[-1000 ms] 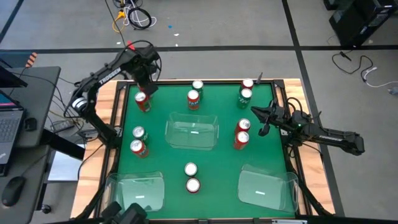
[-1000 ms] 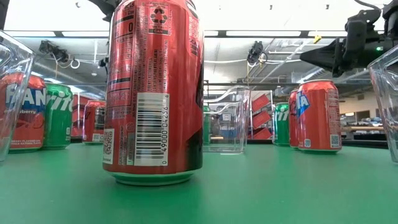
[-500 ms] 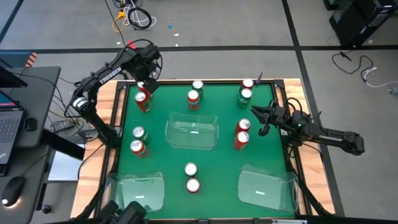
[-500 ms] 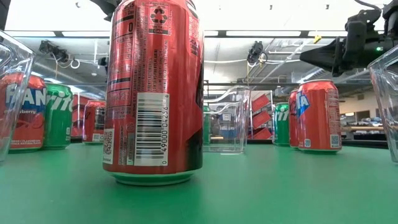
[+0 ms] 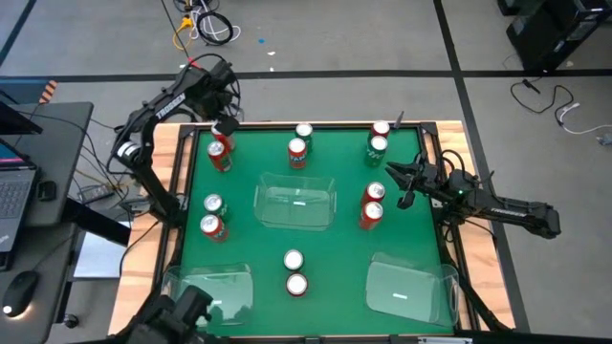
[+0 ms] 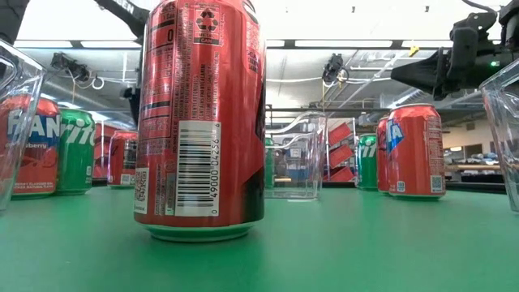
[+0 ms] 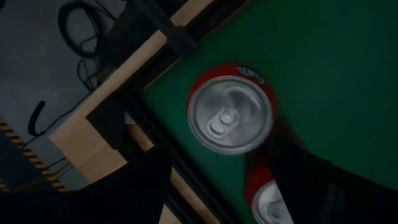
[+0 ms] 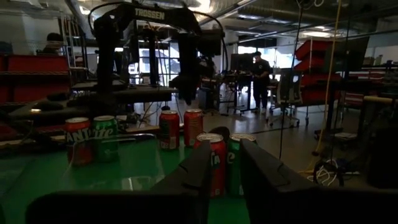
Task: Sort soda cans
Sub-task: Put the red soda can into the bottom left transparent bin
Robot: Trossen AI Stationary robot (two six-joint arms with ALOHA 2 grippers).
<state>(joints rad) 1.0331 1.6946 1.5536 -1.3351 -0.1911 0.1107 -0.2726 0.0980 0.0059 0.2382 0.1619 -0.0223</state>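
Soda cans stand upright in pairs on the green table [image 5: 335,239]. Two red cans [image 5: 219,151] are at the far left corner, and one shows top-on in the left wrist view [image 7: 230,115]. My left gripper [image 5: 226,126] hangs open just above this pair, pointing down, its fingers [image 7: 140,186] apart and touching nothing. Other pairs stand at the far middle [image 5: 298,143], far right [image 5: 378,140], right [image 5: 372,204], left [image 5: 211,216] and near middle [image 5: 295,272]. My right gripper [image 5: 397,183] waits level at the right edge, fingers nearly together [image 8: 226,155], holding nothing.
Three clear plastic bins stand on the table: one in the middle [image 5: 295,201], one at the near left corner [image 5: 208,291], one at the near right corner [image 5: 411,287]. A wooden frame [image 5: 182,162] borders the table. A red can [image 6: 200,122] fills the low view.
My left arm has swung toward the table's far left corner, carrying its gripper a little that way and slightly down over the red cans there. The cans have stayed in place.
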